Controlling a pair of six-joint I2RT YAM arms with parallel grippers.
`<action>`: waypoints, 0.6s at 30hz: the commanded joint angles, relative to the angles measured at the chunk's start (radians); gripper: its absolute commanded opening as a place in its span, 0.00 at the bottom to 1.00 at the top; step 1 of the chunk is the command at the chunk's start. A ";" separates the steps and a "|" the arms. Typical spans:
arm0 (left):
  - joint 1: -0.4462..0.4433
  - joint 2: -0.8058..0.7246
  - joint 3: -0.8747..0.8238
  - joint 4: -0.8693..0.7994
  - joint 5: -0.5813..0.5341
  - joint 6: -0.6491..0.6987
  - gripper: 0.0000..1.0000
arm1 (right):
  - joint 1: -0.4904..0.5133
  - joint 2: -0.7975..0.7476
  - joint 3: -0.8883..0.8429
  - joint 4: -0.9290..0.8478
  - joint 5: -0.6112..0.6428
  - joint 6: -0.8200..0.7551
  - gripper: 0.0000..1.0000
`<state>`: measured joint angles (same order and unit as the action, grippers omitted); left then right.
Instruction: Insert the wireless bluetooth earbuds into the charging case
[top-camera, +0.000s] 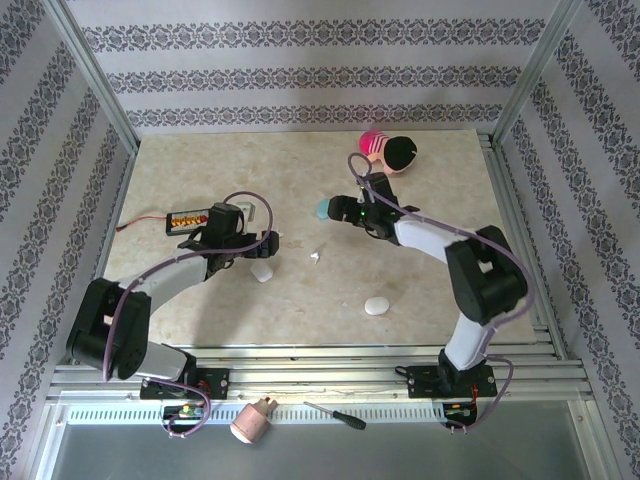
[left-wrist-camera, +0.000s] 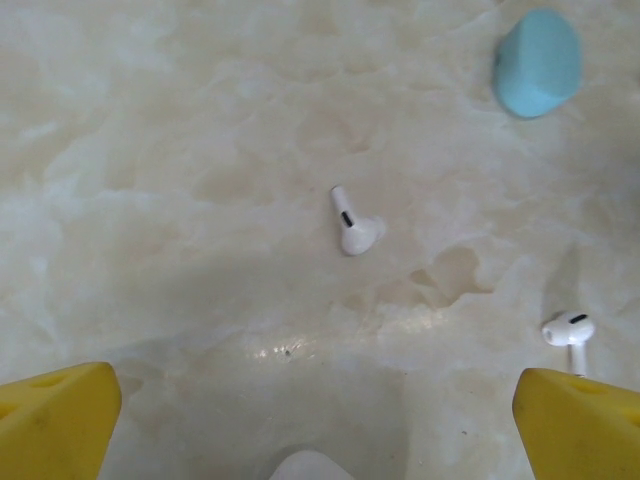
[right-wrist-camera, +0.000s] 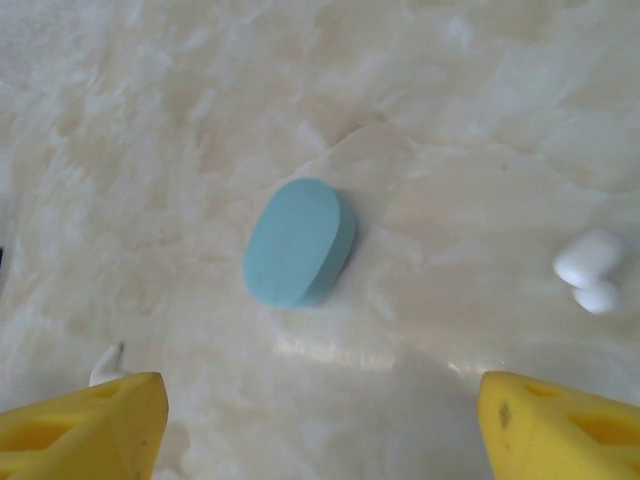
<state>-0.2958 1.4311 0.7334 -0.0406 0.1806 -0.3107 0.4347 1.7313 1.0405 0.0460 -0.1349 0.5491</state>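
The left gripper (left-wrist-camera: 315, 398) hangs over the marble-patterned table (left-wrist-camera: 150, 150) with its yellow fingers (left-wrist-camera: 60, 420) spread wide and nothing between them. Right under its jaws, at the bottom edge of the left wrist view, the rounded top of a white charging case (left-wrist-camera: 309, 466) peeks in. Ahead of the jaws, roughly on their centre line, a white earbud (left-wrist-camera: 352, 225) lies on its side, apart from both fingers. A second white earbud (left-wrist-camera: 569, 333) lies just beside the tip of the finger on the right of that view, with its stem toward it; whether they touch I cannot tell. Farther ahead and off to that same side sits the light blue charging case (left-wrist-camera: 538, 62), closed as far as shows.

The right gripper (right-wrist-camera: 320, 395) faces that blue case from the other side, jaws wide apart and gripping nothing. The case lies ahead of them, slightly toward the finger on the left of the right wrist view, clear of both. Out beyond the other finger lie small white rounded pieces (right-wrist-camera: 592, 272), too blurred to name. A second white case (top-camera: 377, 306) sits on the table back beside the right forearm, well away from the jaws.
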 joint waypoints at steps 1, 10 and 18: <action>0.015 0.028 0.033 -0.097 0.016 -0.100 1.00 | 0.021 -0.112 -0.087 -0.062 -0.008 -0.199 0.83; 0.030 0.186 0.155 -0.229 0.127 -0.177 0.81 | 0.233 -0.261 -0.220 -0.041 0.008 -0.422 0.86; 0.017 0.219 0.146 -0.260 0.237 -0.222 0.78 | 0.294 -0.265 -0.247 0.016 0.024 -0.372 0.86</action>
<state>-0.2749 1.6634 0.8875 -0.2447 0.3714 -0.4881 0.7166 1.4834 0.8116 0.0132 -0.1383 0.1833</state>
